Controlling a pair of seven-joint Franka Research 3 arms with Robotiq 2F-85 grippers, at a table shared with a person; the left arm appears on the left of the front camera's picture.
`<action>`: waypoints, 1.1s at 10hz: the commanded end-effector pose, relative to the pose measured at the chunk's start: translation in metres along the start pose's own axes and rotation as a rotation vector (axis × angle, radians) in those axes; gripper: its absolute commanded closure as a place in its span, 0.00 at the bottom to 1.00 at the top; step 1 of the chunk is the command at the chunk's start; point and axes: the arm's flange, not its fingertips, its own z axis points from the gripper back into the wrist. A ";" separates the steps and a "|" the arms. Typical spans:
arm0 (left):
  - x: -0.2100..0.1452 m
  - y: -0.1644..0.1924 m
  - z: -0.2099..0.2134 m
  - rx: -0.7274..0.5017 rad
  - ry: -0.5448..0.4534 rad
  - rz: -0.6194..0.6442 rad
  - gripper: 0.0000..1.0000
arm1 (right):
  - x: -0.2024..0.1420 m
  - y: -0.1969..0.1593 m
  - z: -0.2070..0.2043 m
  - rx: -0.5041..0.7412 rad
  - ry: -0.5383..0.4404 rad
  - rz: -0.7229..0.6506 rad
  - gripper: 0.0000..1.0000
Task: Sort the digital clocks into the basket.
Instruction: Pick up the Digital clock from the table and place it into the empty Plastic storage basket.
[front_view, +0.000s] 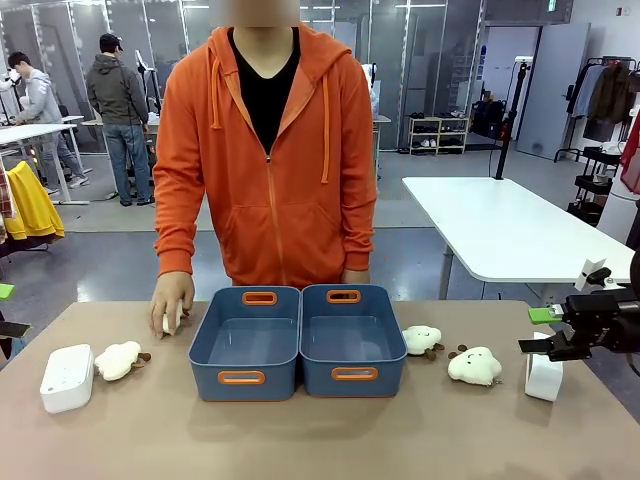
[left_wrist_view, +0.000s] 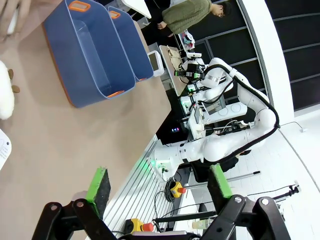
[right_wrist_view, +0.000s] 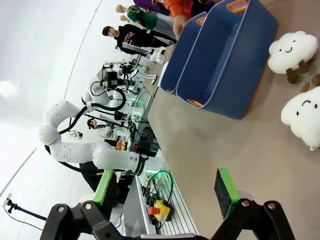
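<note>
White left clock (front_view: 67, 377) lies flat at the bench's (front_view: 320, 440) left end, plain face up, long axis running near-to-far. Beside it is a plush (front_view: 118, 360); behind that, a person's hand (front_view: 170, 305). At centre, the left basket (front_view: 245, 340) and right basket (front_view: 352, 340) touch side by side. Two more plushes (front_view: 422, 340) (front_view: 474, 366) follow. The right clock (front_view: 543, 378) stands upright, long axis vertical, screen toward the baskets. Just above it hangs the right end effector (front_view: 533, 331), released. The left end effector (left_wrist_view: 159, 185) is likewise released, holding nothing.
</note>
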 end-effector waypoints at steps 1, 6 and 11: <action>-0.001 -0.005 -0.001 -0.017 -0.004 0.004 0.00 | 0.001 0.001 -0.001 0.003 -0.001 0.003 0.00; -0.001 -0.005 -0.001 -0.017 -0.004 0.004 0.00 | 0.001 0.001 -0.001 0.003 -0.001 0.003 0.00; -0.001 -0.005 -0.001 -0.017 -0.004 0.004 0.00 | 0.001 0.001 -0.001 0.003 -0.001 0.003 0.00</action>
